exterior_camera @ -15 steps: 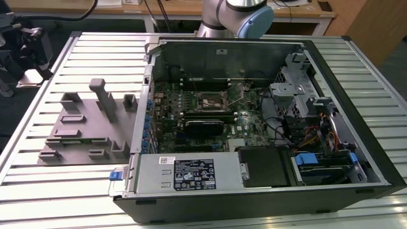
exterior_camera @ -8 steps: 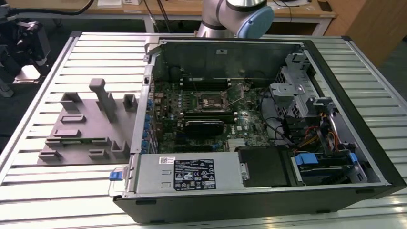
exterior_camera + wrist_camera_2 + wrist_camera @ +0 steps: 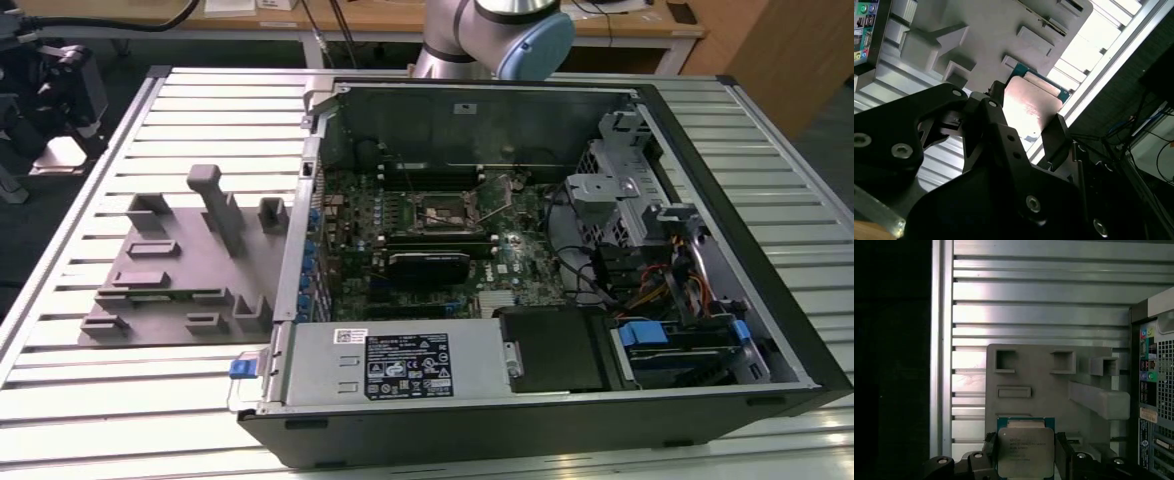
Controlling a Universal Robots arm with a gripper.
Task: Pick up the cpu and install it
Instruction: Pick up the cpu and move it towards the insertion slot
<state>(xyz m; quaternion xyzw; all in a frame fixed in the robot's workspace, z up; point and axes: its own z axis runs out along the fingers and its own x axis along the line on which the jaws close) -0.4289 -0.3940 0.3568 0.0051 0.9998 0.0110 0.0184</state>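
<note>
The cpu [image 3: 1025,447], a flat square chip with a silvery top and a green rim, sits between the two black fingers of my gripper [image 3: 1025,460], which is shut on it. In the second wrist view the cpu [image 3: 1030,106] shows with one dark finger on each side, held by the gripper [image 3: 1026,114]. It hangs well above the grey moulded fixture block [image 3: 1054,385], near the block's edge. The open computer case [image 3: 534,250] lies beside that block [image 3: 174,270], and the square socket [image 3: 447,212] on its motherboard stands open.
The ribbed metal table [image 3: 200,110] carries both the block and the case. The case holds a power supply [image 3: 400,365], drive cages [image 3: 627,200] and cable bundles [image 3: 654,280]. The arm's base [image 3: 487,30] rises behind the case. The table's edge [image 3: 936,340] borders dark floor.
</note>
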